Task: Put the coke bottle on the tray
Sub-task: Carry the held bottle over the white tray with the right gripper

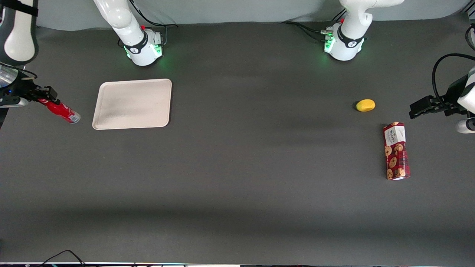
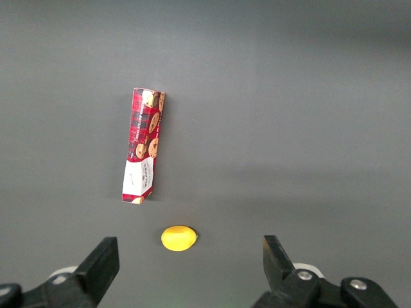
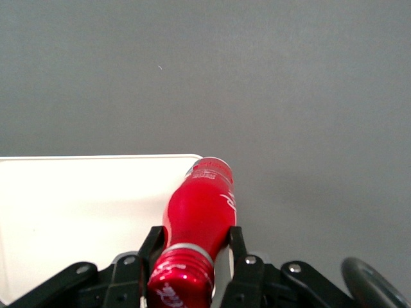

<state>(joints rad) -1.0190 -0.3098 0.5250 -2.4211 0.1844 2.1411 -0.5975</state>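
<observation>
Coke bottle (image 3: 202, 218) glossy red, metallic sheen; tray (image 1: 132, 104) matt beige; table (image 1: 237, 185) matt dark, cloth-like.

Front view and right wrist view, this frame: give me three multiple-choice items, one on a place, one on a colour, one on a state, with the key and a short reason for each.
1. Where is the coke bottle?
A. lying flat on the tray
B. held in the gripper, beside the tray toward the working arm's end of the table
C. standing next to the cookie box

2. What colour is the small rounded object near the cookie box?
A. yellow
B. blue
C. white

3. What is the gripper doing?
A. open with nothing in it
B. shut on the cookie box
C. shut on the bottle's neck

Answers:
1 B: the front view shows the bottle tilted in the gripper, off the tray, whose surface is bare.
2 A: it shows yellow in the front and left wrist views.
3 C: the right wrist view shows both fingers pressed against the neck just below the cap.
</observation>
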